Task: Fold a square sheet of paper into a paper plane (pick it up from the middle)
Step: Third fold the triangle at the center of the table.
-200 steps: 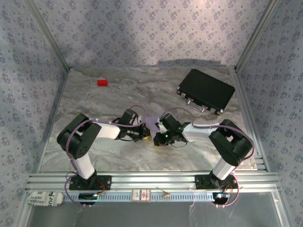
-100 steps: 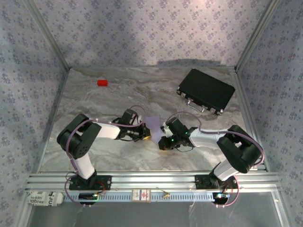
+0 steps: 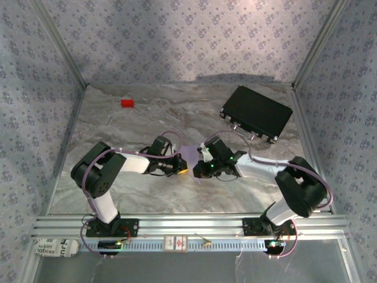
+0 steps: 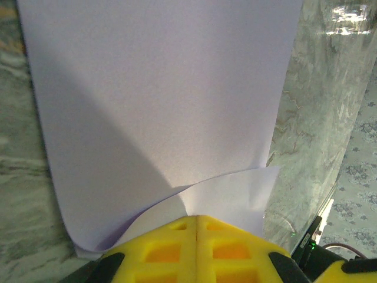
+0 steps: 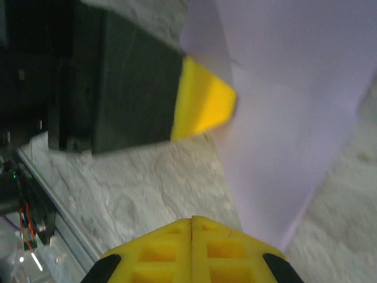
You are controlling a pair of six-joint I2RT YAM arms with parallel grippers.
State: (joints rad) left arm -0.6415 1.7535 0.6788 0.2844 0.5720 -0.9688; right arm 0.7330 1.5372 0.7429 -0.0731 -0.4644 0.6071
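The left arm (image 3: 129, 160) and right arm (image 3: 259, 168) meet over the paper (image 3: 189, 154), leaving barely a gap between them. A black case (image 3: 256, 114) blocks the far right and a small red block (image 3: 127, 103) sits far left, with bare tabletop (image 3: 177, 109) between those two.

The square sheet of paper (image 4: 159, 106) is seen as thin, smooth, matt lilac paper, soft enough to curl at one edge. The table (image 3: 118, 130) is faced with a grey marble-patterned surface that is smooth, with a faint sheen where light is caught. The fingers (image 4: 156, 250) of the left gripper (image 4: 196, 219) and those of the right gripper (image 5: 191, 221) are moulded yellow plastic, matt and pocketed. The case (image 3: 256, 112) at the far right is finished in matt black; the rail (image 3: 177, 224) along the near edge is bare ribbed metal.
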